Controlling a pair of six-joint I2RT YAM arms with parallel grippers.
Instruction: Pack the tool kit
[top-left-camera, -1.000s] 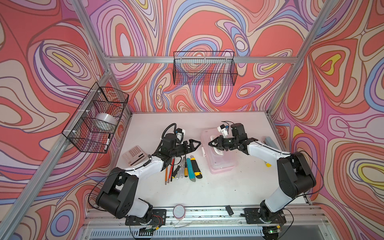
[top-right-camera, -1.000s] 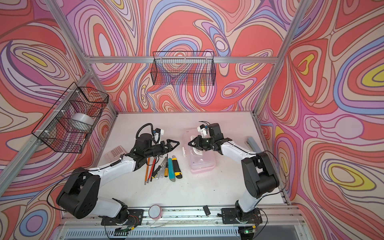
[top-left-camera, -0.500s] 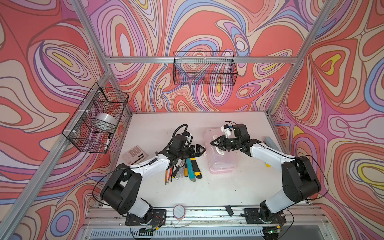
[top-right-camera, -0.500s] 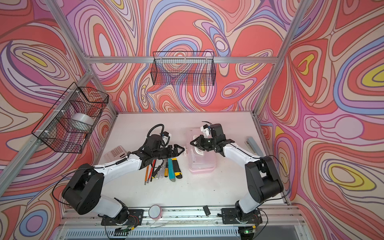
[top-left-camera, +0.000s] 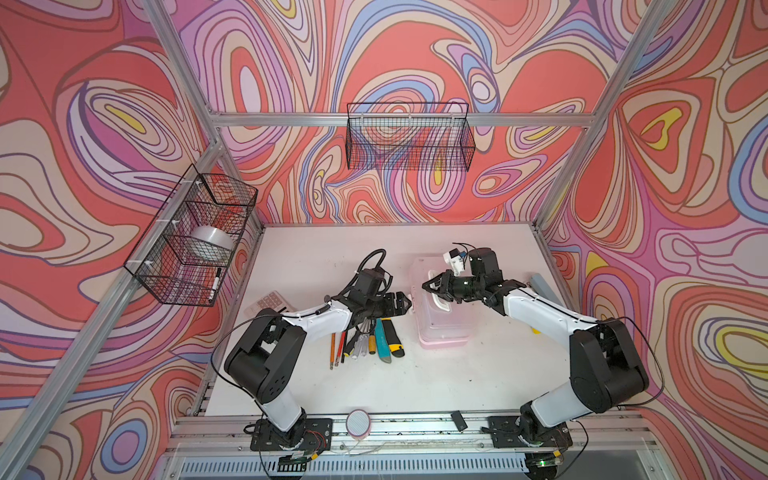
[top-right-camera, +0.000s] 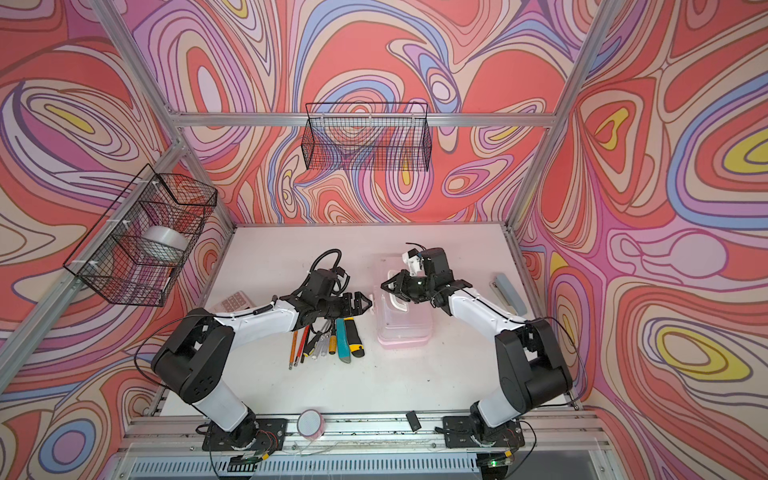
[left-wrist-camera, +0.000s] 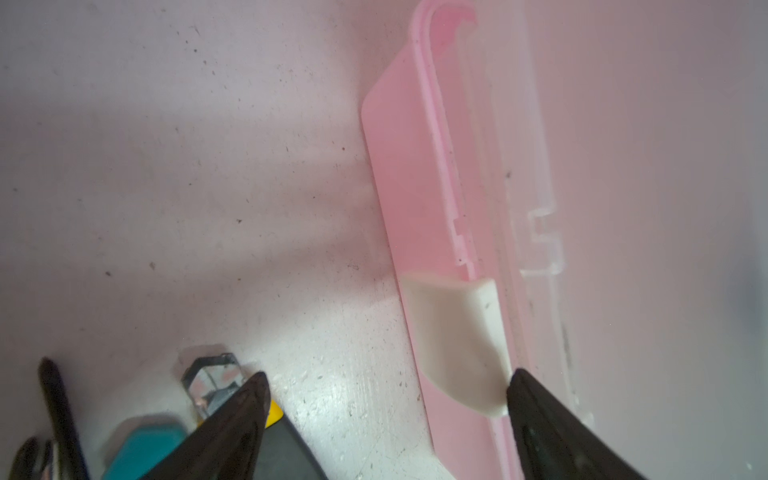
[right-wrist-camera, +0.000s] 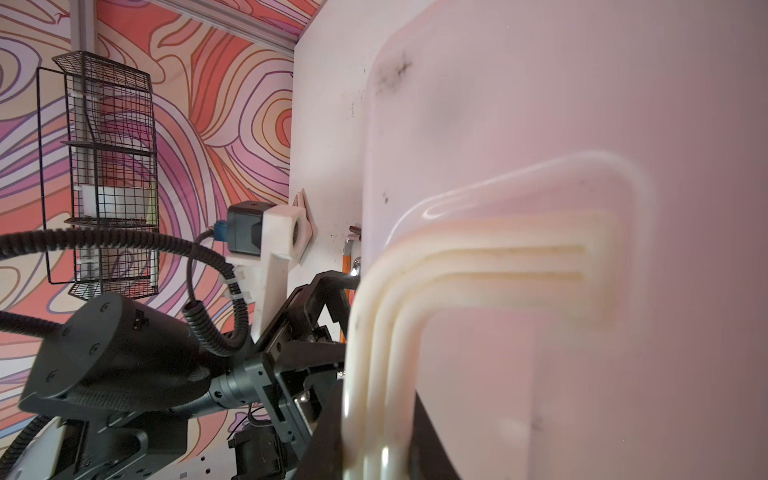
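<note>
While the right gripper (top-left-camera: 430, 286), clamped on the white C-shaped plastic handle (right-wrist-camera: 478, 257), steadies the lidded pale pink rectangular plastic tool kit case (top-left-camera: 444, 328) mid-table beside the loose tools (top-left-camera: 374, 340), the open left gripper (top-left-camera: 404, 300) flanks its white side latch (left-wrist-camera: 457, 345), so unlatching probably comes next and calls for a fingertip under that tab.

**Twin White-and-Black Arms**

The left arm (top-left-camera: 316, 322) and the right arm (top-left-camera: 540, 309) are clad in glossy white link shells, joined by bulky matt black joint housings (top-left-camera: 266, 361) ringed with small screws. A black left end effector (top-left-camera: 406, 303) and a black right end effector (top-left-camera: 428, 287) with tapered fingers are fitted. A ribbed black cable (right-wrist-camera: 104, 236) is looped at the left wrist, and a white printed camera bracket (top-left-camera: 453, 261) is mounted on the right. Flat black base plates (top-left-camera: 322, 428) are fitted beneath.
</note>
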